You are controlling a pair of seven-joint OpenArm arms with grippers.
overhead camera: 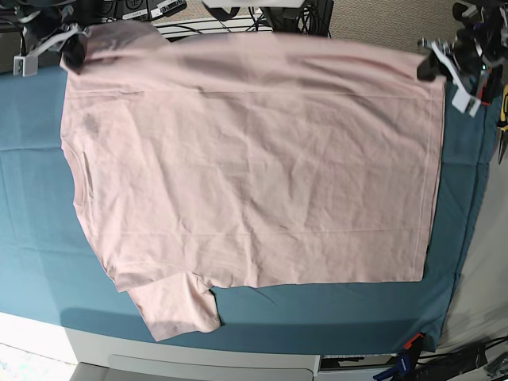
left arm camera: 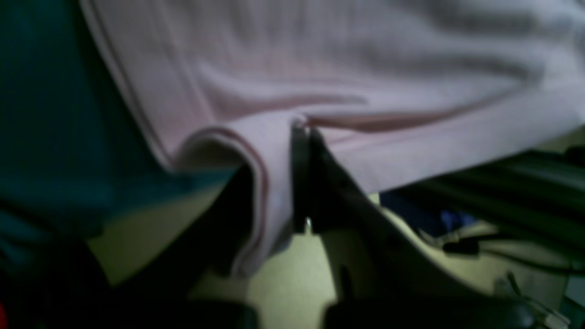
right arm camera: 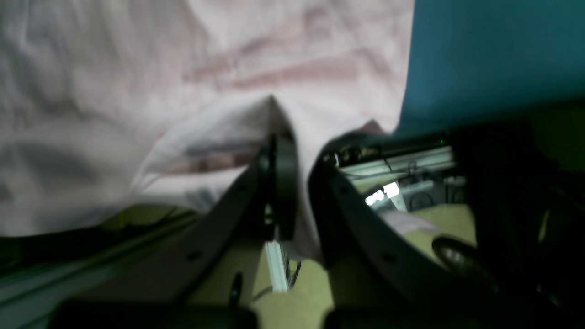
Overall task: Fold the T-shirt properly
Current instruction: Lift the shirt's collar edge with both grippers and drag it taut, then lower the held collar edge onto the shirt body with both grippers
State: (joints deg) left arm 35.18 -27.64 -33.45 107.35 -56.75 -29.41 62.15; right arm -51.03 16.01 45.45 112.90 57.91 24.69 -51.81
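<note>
The pale pink T-shirt (overhead camera: 254, 167) lies plain side up across the teal table cloth (overhead camera: 32, 230), its collar at the left and one sleeve (overhead camera: 178, 305) at the front left. Its far edge is raised off the table at both back corners. My right gripper (overhead camera: 73, 51) is shut on the back left corner. In the right wrist view its fingers (right arm camera: 279, 183) pinch a fold of the T-shirt (right arm camera: 137, 68). My left gripper (overhead camera: 432, 67) is shut on the back right corner, by the hem. In the left wrist view that gripper (left arm camera: 302, 132) clamps the T-shirt (left arm camera: 365, 68) edge.
Cables and equipment (overhead camera: 262, 12) crowd the space behind the table. The table's white front edge (overhead camera: 198, 361) runs along the bottom. A red and a blue clamp (overhead camera: 405, 357) hold the cloth at the front right corner. Tools hang at the far right (overhead camera: 502, 119).
</note>
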